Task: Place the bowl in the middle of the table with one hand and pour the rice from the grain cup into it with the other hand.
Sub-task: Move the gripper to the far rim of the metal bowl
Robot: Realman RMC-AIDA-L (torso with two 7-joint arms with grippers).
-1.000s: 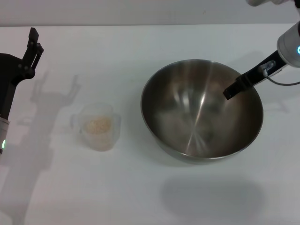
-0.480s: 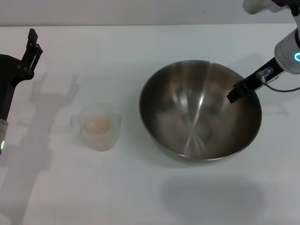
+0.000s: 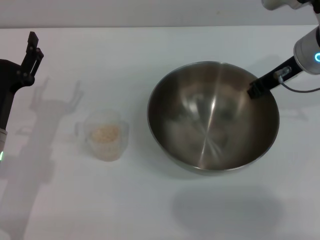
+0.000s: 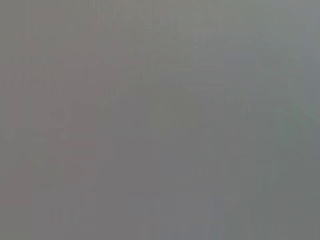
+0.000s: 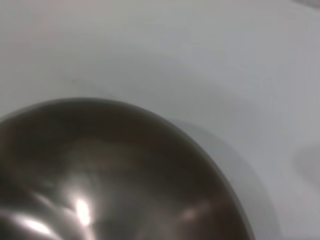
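The white tabletop [image 3: 150, 210] carries a stainless-steel mixing bowl [image 3: 212, 117] right of centre: rigid, slick, best held by its thin rim. The right gripper [image 3: 256, 91] sits at that rim, jaws' state unclear. The grain cup [image 3: 103, 135] of rice [image 3: 104, 133], light and tippable, stands left; take its handle. The left gripper [image 3: 31, 52] hovers apart, jaws unclear.

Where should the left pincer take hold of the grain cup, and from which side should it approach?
Probably the grain cup is best gripped across its clear wall below the rim, coming in level from the robot's left, where the left pincer waits. It stands upright with rice inside, so a side grip keeps the mouth free for pouring into the bowl.
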